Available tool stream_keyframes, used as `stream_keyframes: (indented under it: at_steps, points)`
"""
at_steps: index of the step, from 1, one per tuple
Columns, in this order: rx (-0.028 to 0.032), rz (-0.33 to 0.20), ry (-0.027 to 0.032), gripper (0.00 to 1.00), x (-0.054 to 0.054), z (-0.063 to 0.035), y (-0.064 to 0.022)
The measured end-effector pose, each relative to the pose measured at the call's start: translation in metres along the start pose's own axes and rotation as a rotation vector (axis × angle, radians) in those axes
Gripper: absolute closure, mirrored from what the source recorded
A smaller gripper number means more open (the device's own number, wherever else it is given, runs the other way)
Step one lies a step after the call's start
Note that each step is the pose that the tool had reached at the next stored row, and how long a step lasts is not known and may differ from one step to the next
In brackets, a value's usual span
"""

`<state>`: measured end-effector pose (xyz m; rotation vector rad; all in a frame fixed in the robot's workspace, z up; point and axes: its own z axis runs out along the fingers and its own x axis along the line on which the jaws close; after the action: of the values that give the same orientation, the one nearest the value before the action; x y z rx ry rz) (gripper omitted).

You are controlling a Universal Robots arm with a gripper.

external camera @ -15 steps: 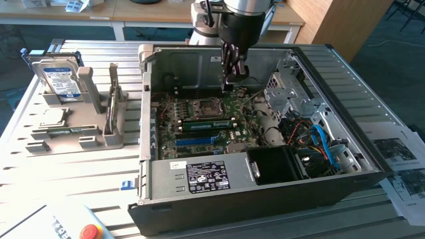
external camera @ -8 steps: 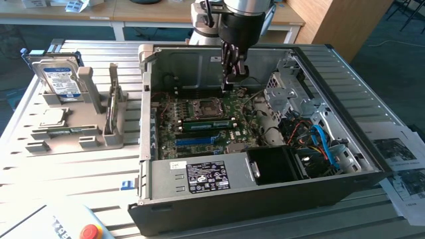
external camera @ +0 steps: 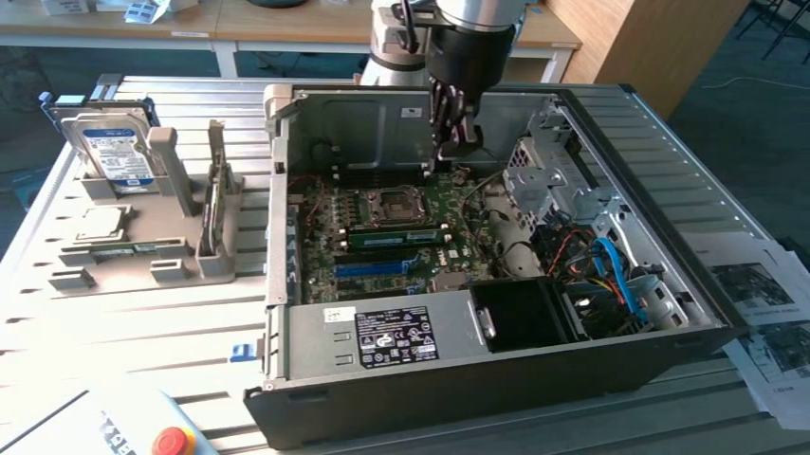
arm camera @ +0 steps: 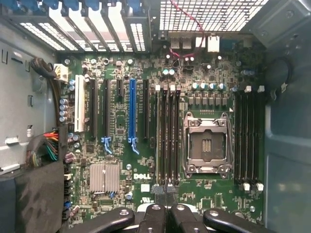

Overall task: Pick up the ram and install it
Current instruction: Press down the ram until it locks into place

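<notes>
1. My gripper (arm camera: pixel 166 209) is smooth black, with a soft sheen on its links.
2. The motherboard (arm camera: pixel 121 155) is matt green board. Its heatsink (arm camera: pixel 104 177) is bare, finned silver metal.
3. The long blue slot (arm camera: pixel 132 114) is glossy plastic.
4. The case (external camera: pixel 367 118) is dull grey sheet metal.
5. The table (external camera: pixel 165 322) is ribbed pale metal with a satin finish.
6. The hard drive (external camera: pixel 112 152) is shiny metal under a paper label, and its holder (external camera: pixel 190 265) is matt grey plastic.
7. The printed sheets (external camera: pixel 765 294) are matt paper.
</notes>
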<state>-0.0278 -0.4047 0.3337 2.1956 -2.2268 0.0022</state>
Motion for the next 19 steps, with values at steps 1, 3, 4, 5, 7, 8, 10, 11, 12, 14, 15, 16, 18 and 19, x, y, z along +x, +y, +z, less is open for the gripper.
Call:
stream_keyframes:
  at_steps: [1,3,4,5,7,8,10,11,12,14,15,16,18,19]
  points:
    - [-0.0001,0.0,0.0001,0.9,0.0003,0.0,-0.0013]
    - [-0.0004,0.0,0.0,0.9,0.0008,0.0,-0.004]
    - [-0.0004,0.0,0.0,0.9,0.001,0.0,-0.0051]
    - [-0.0004,0.0,0.0,0.9,0.001,0.0,-0.0055]
    - [-0.0004,0.0,0.0,0.9,0.0011,0.0,-0.0055]
    - [-0.0004,0.0,0.0001,0.9,0.0011,-0.0001,-0.0055]
    - [-0.0005,0.0,0.0001,0.9,0.0011,0.0002,-0.0055]
    - [-0.0004,0.0,-0.0001,0.9,0.0011,0.0007,-0.0055]
    - [-0.0004,0.0,-0.0002,0.9,0.0011,0.0013,-0.0055]
    - [-0.0005,0.0,-0.0002,0.9,0.0011,0.0029,-0.0055]
    - [-0.0004,0.0,-0.0002,0.9,0.0011,0.004,-0.0055]
    - [-0.0004,0.0,-0.0002,0.9,0.001,0.0051,-0.0056]
    - [-0.0004,0.0,-0.0003,0.9,0.001,0.0075,-0.0056]
    - [-0.0005,0.0,-0.0002,0.9,0.001,0.0086,-0.0056]
